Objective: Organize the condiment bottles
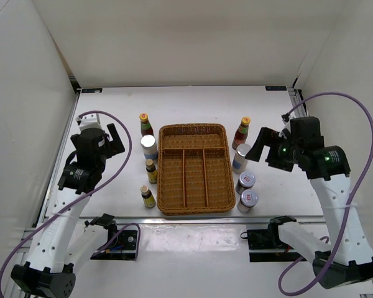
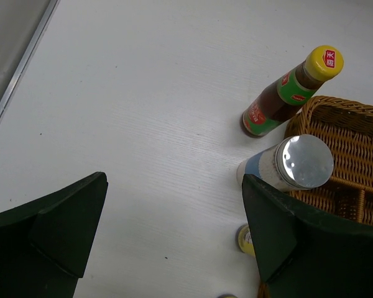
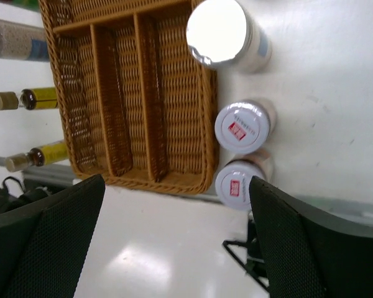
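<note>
A brown woven wicker tray (image 1: 195, 169) lies mid-table, with four condiment bottles (image 1: 151, 171) along its 9 o'clock side and four along its 3 o'clock. The black left gripper (image 1: 115, 138), jaws wide, hovers at 9 o'clock of the left silver-lidded white-blue cylinder (image 1: 148, 148). The black right gripper (image 1: 261, 148), also wide, hovers at 3 o'clock of the right silver-lidded white-blue cylinder (image 1: 240, 156).

Two slim red-sauce bottles (image 1: 145, 124) (image 1: 242, 131), two small yellow-labelled bottles (image 1: 151, 171) (image 1: 148, 197), two white-blue silver-lidded cylinders (image 1: 149, 148) (image 1: 240, 156) and two short silver-lidded jars (image 1: 245, 182) (image 1: 248, 200) make eight containers. There is one wicker tray (image 1: 193, 127) with four compartments.
</note>
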